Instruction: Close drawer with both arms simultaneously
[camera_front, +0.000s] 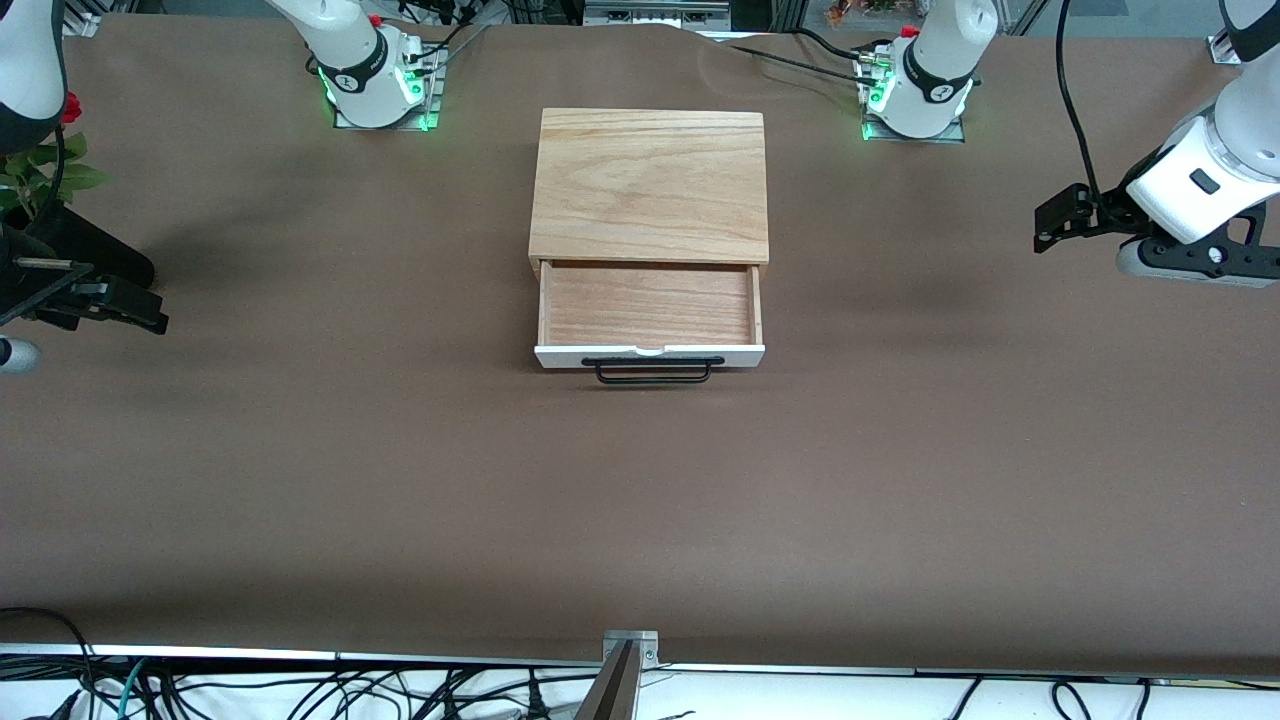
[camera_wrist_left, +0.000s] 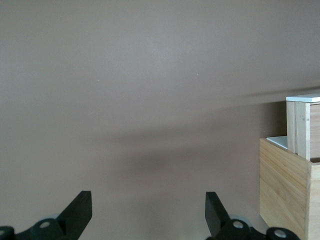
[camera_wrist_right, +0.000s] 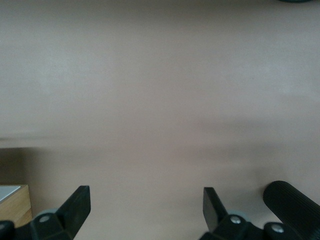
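Drawer sits pulled out of its box. Left gripper and right gripper hang wide apart, empty, over the table's 2 ends.

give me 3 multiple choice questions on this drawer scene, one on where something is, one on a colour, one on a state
1. Where is the drawer's white front panel relative to the box?
A. nearer the front camera
B. on top of the box
C. toward the left arm's end

2. What colour is the handle?
A. white
B. black
C. red

3. What state is the drawer in?
A. shut flush
B. pulled open
C. lifted out onto the table

Answers:
1 A, the panel lies lower in the front view.
2 B, a black wire bar shows on the white panel.
3 B, its bare wooden floor is exposed.
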